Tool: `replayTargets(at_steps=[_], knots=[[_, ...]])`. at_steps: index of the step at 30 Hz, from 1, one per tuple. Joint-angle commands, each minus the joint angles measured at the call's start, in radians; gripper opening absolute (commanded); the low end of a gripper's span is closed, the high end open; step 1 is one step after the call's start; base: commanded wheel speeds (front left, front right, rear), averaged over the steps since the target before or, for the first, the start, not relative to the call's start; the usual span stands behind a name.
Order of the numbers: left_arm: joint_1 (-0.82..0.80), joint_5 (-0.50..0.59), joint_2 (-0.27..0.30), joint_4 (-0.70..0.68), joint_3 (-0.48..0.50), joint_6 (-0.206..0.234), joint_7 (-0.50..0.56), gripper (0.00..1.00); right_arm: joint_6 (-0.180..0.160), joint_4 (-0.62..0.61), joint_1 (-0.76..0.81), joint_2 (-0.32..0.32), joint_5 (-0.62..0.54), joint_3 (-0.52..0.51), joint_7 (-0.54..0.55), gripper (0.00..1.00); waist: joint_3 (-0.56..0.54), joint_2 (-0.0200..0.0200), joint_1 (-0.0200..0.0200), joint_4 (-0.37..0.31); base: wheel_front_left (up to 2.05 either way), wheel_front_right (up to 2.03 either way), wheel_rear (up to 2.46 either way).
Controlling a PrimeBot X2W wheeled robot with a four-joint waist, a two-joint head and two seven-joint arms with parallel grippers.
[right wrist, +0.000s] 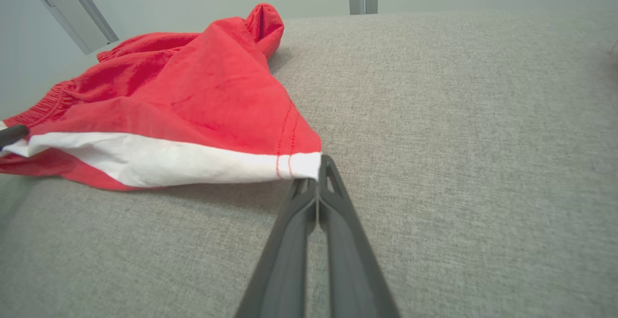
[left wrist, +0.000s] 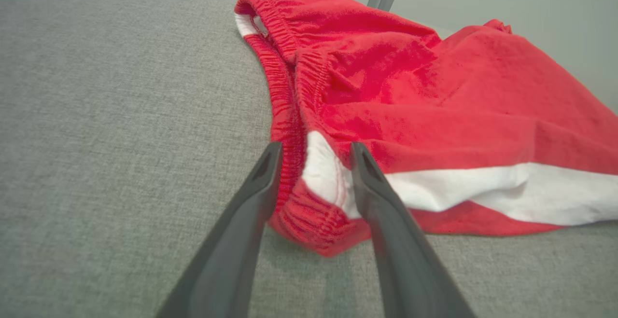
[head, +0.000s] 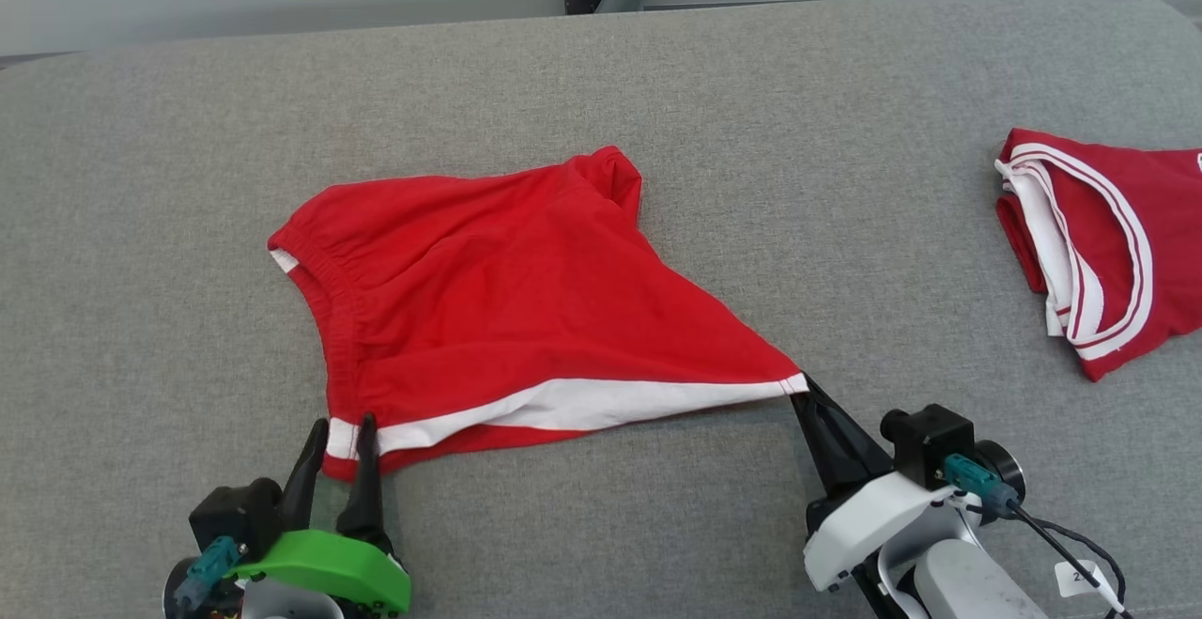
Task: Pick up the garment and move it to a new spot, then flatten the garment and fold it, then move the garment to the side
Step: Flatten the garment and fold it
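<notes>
Head view: shorts are laid on the grey cushion with the white-striped edge run left to right between both arms, its right corner pinched in the closed right gripper, its left corner straddled, not yet clamped, by the parted left gripper.

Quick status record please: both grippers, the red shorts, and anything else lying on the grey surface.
surface: grey fabric pad
garment: red shorts with a white side stripe, partly spread, still wrinkled
left gripper: open, straddling the waistband corner at the stripe's end
right gripper: shut on the hem corner, cloth drawn to a point
other item: second red garment with white trim, at the right edge, apart from the shorts
</notes>
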Motion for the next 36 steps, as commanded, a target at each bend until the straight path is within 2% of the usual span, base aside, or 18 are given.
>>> replayTargets(at_steps=[1, 2, 3, 4, 14, 22, 26, 30, 33, 36], knots=[[-0.018, -0.005, 0.003, -0.003, -0.001, -0.006, 0.0, 0.47, -0.001, 0.001, 0.003, -0.002, 0.0, -0.001, 0.0, 0.0, -0.001, 0.0068, 0.0, -0.002, 0.0, 0.0, 0.0], [-0.022, -0.001, 0.003, -0.02, 0.003, -0.007, 0.0, 0.31, -0.001, 0.0, 0.004, -0.002, 0.0, -0.003, 0.0, 0.0, -0.001, 0.0068, 0.0, -0.002, 0.0, 0.0, 0.0], [-0.02, -0.001, 0.003, -0.026, 0.005, -0.007, 0.0, 0.04, -0.001, 0.0, 0.005, -0.002, 0.0, -0.004, 0.0, 0.0, -0.001, 0.0068, 0.0, -0.002, 0.0, 0.0, 0.0], [-0.011, 0.002, 0.003, -0.028, 0.002, -0.006, 0.0, 0.0, -0.001, 0.0, 0.006, -0.003, 0.0, -0.006, 0.0, 0.0, -0.001, 0.0068, 0.0, -0.001, 0.0, 0.0, 0.0], [0.007, -0.02, 0.003, -0.031, -0.037, -0.007, 0.0, 0.0, -0.001, -0.005, 0.006, 0.001, 0.002, -0.022, 0.0, 0.0, -0.008, 0.0068, 0.0, 0.018, 0.0, 0.0, 0.0], [-0.054, -0.055, 0.02, -0.166, -0.088, -0.007, 0.0, 0.0, -0.001, -0.098, -0.037, 0.006, 0.038, -0.078, 0.0, 0.0, -0.061, 0.0068, 0.0, 0.019, 0.0, 0.0, 0.0], [-0.136, -0.111, 0.084, -0.277, -0.131, -0.007, 0.0, 0.0, -0.001, -0.221, -0.102, -0.02, 0.058, -0.115, -0.001, 0.0, -0.141, 0.0068, 0.0, 0.008, 0.0, 0.0, 0.0], [-0.23, -0.218, 0.171, -0.352, -0.161, -0.007, 0.021, 0.0, -0.001, -0.321, -0.174, -0.066, 0.082, -0.122, -0.001, 0.0, -0.198, 0.0068, 0.0, 0.0, 0.0, 0.0, 0.0], [-0.31, -0.304, 0.233, -0.417, -0.144, -0.007, 0.118, 0.0, -0.001, -0.374, -0.23, -0.104, 0.111, -0.127, -0.001, 0.0, -0.212, 0.0068, 0.0, -0.001, 0.0, 0.0, 0.0], [-0.383, -0.397, 0.267, -0.455, -0.107, 0.003, 0.235, 0.0, -0.001, -0.393, -0.283, -0.139, 0.137, -0.124, 0.016, 0.0, -0.203, 0.0068, 0.0, 0.0, 0.0, 0.0, 0.0]])
